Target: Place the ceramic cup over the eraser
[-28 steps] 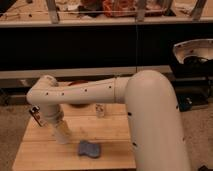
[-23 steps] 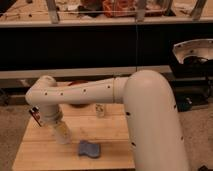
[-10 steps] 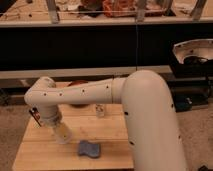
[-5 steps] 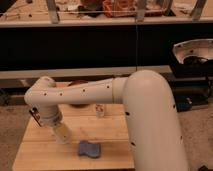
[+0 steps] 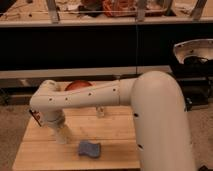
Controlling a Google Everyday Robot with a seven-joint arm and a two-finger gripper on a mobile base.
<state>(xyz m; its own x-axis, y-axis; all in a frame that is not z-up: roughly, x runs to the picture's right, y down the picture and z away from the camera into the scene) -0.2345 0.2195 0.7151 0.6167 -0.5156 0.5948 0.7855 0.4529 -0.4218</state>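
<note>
My gripper (image 5: 61, 134) hangs from the wrist at the left of the wooden table (image 5: 115, 142), pointing down, its tip well above the tabletop. A pale tapered shape at its tip looks like the ceramic cup (image 5: 62, 137), but I cannot separate it from the gripper. The eraser is visible; it is the blue rounded pad just right of the gripper. The big white arm (image 5: 150, 115) spans from the right side across to the gripper.
A blue rounded pad (image 5: 89, 148) lies on the table just right of the gripper, near the front edge. A small clear glass bottle (image 5: 100, 111) stands mid-table behind the arm. An orange-brown bowl (image 5: 77, 85) peeks out behind the forearm. A dark counter runs behind.
The gripper has stayed almost still at the same spot on the left of the table; the pad, bottle and bowl have not moved.
</note>
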